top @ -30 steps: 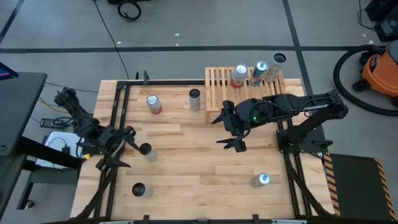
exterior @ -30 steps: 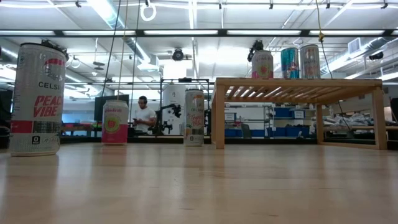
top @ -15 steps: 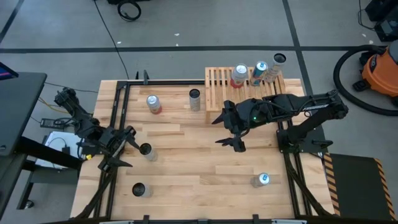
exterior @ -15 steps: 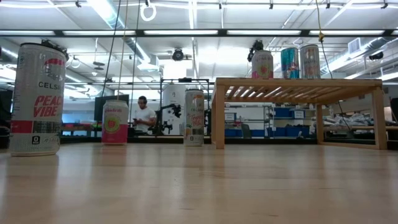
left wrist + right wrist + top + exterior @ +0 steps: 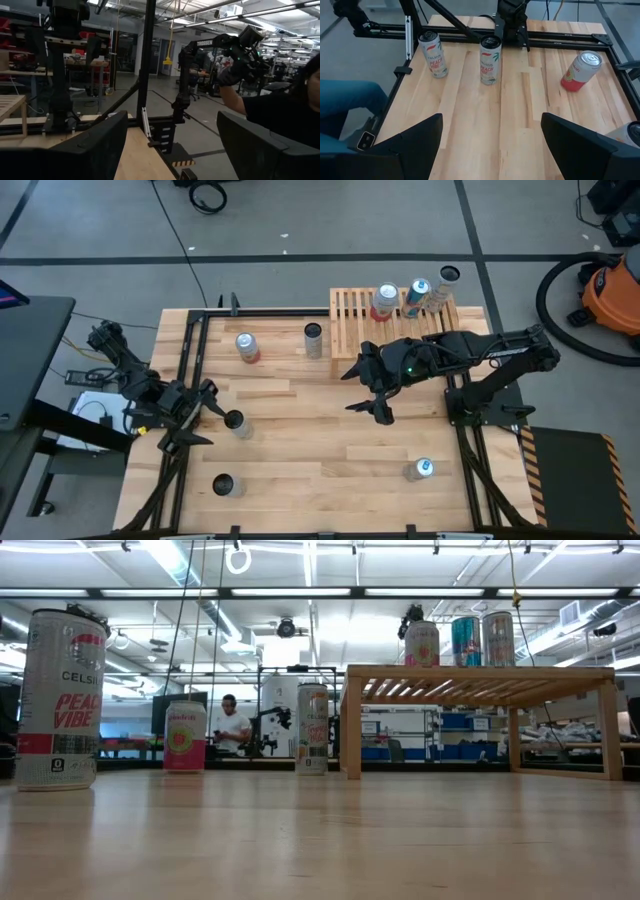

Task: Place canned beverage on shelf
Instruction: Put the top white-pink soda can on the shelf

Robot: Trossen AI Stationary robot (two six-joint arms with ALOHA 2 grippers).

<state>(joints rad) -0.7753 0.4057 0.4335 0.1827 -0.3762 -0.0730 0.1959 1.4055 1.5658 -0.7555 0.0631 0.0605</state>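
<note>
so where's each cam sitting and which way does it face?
High: overhead, straight down; both arms, left gripper and right gripper open, shelf.
Low: tabletop height, level across the table into the room; no arm shows.
Left wrist: faces off the table into the room; own fingers.
Right wrist: down across the table; own fingers.
Shared: the pink can in high and right wrist.

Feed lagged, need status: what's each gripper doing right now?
Left gripper: open, empty, at the table's left edge.
Right gripper: open, empty, above mid-table.

three cans [image 5: 415,298] on shelf [image 5: 352,320]; can [image 5: 314,340] left beside shelf
</note>
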